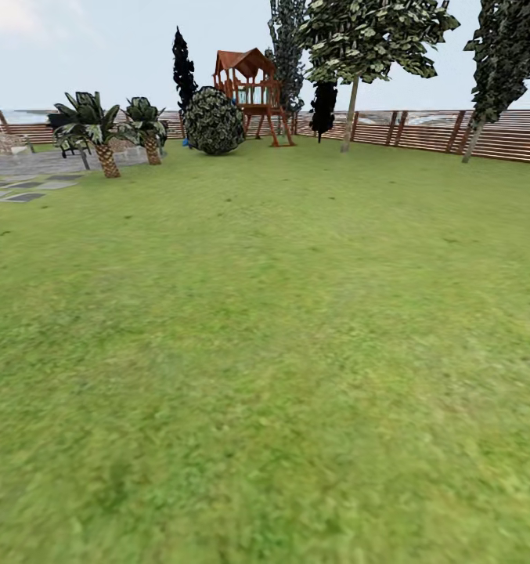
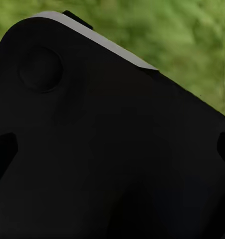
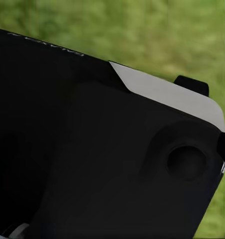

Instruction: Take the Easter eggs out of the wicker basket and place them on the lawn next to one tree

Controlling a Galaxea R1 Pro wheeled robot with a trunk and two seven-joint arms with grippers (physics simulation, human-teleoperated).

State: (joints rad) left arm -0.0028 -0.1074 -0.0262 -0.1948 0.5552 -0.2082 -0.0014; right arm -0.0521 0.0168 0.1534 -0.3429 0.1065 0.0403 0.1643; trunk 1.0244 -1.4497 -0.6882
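Observation:
The lawn [image 1: 265, 352] spreads wide and green ahead of me in the head view. At its far side stands a tree [image 1: 349, 117] with a straight pale trunk and speckled foliage, close to the fence. A second such tree [image 1: 474, 137] leans at the far right. The Easter eggs and the wicker basket are out of view. In the left wrist view a black part of the robot's body [image 2: 92, 149] blocks the camera, with grass [image 2: 192, 40] behind it. The right wrist view has a similar black part [image 3: 92, 149] in front of grass [image 3: 142, 35].
A brown slatted fence [image 1: 421, 129] rings the far edge. A wooden play tower [image 1: 253, 90], a round bush [image 1: 214, 121] and a black-leaved tree [image 1: 323, 106] stand at the back. Two palms [image 1: 104, 153] and grey paving [image 1: 30, 188] lie far left.

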